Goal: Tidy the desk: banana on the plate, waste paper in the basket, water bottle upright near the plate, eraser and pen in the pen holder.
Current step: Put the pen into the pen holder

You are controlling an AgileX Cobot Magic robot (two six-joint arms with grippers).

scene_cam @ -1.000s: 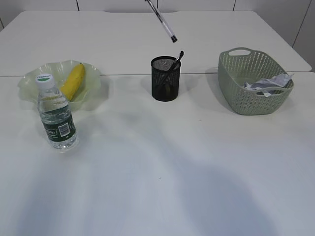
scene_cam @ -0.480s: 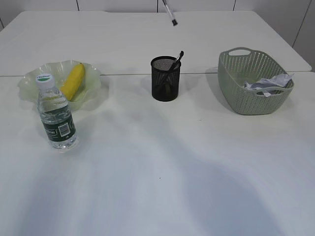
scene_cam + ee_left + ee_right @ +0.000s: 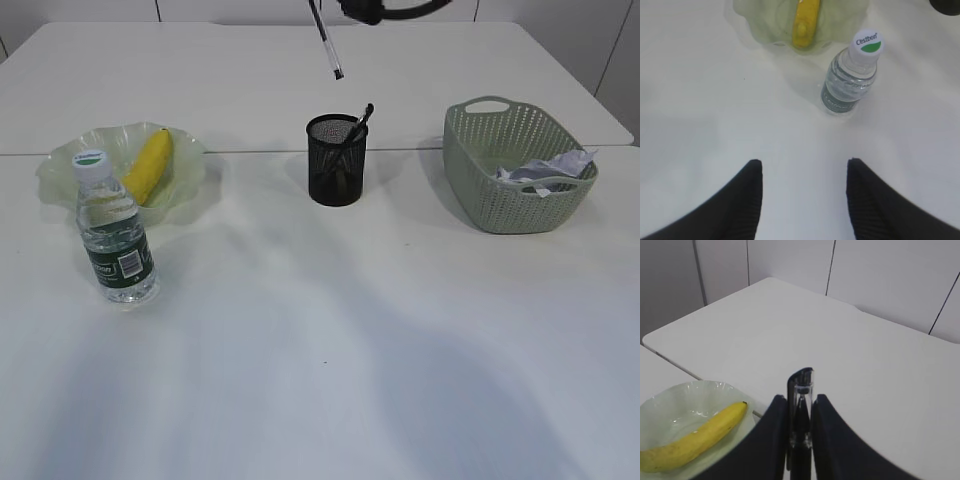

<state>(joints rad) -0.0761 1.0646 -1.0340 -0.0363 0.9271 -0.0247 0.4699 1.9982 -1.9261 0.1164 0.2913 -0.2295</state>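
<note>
My right gripper [image 3: 800, 405] is shut on a clear pen [image 3: 326, 42] and holds it high above the black mesh pen holder [image 3: 336, 160], tip down; the pen also shows between the jaws in the right wrist view [image 3: 801, 405]. Another pen stands in the holder. The banana [image 3: 149, 165] lies on the pale green plate [image 3: 60, 165]. The water bottle [image 3: 115, 232] stands upright in front of the plate; it also shows in the left wrist view [image 3: 850, 75]. Crumpled paper [image 3: 548, 168] lies in the grey-green basket [image 3: 480, 190]. My left gripper [image 3: 802, 172] is open and empty above the table. No eraser is visible.
The white table has a seam across it behind the pen holder. A second table surface extends behind, with wall panels beyond.
The pen rose toward the top edge, then came down a little and shifted left. The dark gripper now shows at the top of the exterior view.
</note>
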